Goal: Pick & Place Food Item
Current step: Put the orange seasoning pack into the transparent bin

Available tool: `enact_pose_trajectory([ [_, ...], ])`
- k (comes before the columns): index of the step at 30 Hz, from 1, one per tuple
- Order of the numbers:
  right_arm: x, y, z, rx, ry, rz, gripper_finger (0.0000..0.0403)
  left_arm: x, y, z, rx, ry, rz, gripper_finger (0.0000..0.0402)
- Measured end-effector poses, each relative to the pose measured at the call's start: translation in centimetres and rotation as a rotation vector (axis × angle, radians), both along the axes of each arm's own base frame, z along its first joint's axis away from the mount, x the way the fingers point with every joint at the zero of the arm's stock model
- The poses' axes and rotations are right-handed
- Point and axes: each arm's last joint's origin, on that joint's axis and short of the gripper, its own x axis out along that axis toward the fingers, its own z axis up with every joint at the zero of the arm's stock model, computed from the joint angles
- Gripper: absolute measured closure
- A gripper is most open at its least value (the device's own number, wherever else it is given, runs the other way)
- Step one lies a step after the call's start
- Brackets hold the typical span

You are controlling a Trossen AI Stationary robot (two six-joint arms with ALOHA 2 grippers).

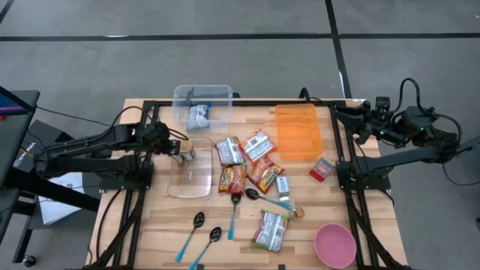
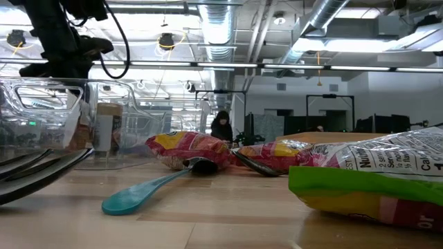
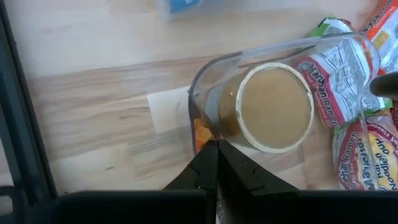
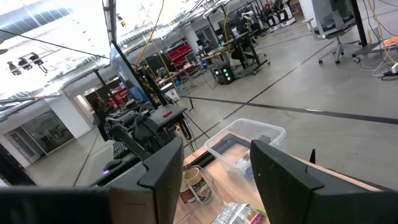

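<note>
Closest to our left wrist camera, the left gripper [image 3: 216, 149] is sitting with its fingers pressed fully together, tips right at the rim of a clear tub [image 3: 205, 81] lying on the counter [image 1: 150, 225]. We are seeing one round cup [image 3: 273, 107] with a tan lid standing inside that tub. Whether the fingertips are pinching the tub wall, we cannot tell.

Moving outward, we are counting four snack packets [image 1: 244, 163] clustered mid-counter, plus a fifth green one [image 1: 270, 229] nearer the front edge. One small white packet [image 1: 283, 184] and one small red packet [image 1: 322, 169] are lying beside them. Four spoons [image 1: 196, 225] with teal handles are resting along the front.

We are counting four containers: the clear tub, a clear bin [image 1: 202, 105] holding one blue-and-white packet [image 1: 199, 115], an orange tray [image 1: 298, 131], and a pink bowl [image 1: 334, 244].

Our right gripper [image 4: 211, 168] is hanging raised off the counter's right edge, fingers partly spread, holding nothing.
</note>
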Motion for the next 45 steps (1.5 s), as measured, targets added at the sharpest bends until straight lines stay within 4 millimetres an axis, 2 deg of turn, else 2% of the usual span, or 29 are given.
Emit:
enact_pose_trajectory([
  [9, 0.0, 0.0, 0.0, 0.000, 0.000, 0.001, 0.0223, 0.4, 0.4, 0.1, 0.023, -0.019, -0.013, 0.0402],
  [24, 0.0, 0.0, 0.1, 0.010, -0.017, 0.001, 0.0223, 2.1, 0.7, -1.2, -0.025, 0.094, -0.109, 0.0402],
  [38, 0.0, 0.0, 0.2, 0.010, -0.021, 0.001, 0.0223, 0.9, 0.2, 0.7, -0.001, -0.073, -0.090, 0.0401],
  [45, 0.0, 0.0, 0.2, 0.012, -0.022, 0.001, 0.0223, 0.8, -0.1, 0.8, 0.037, -0.046, -0.127, 0.0401],
])
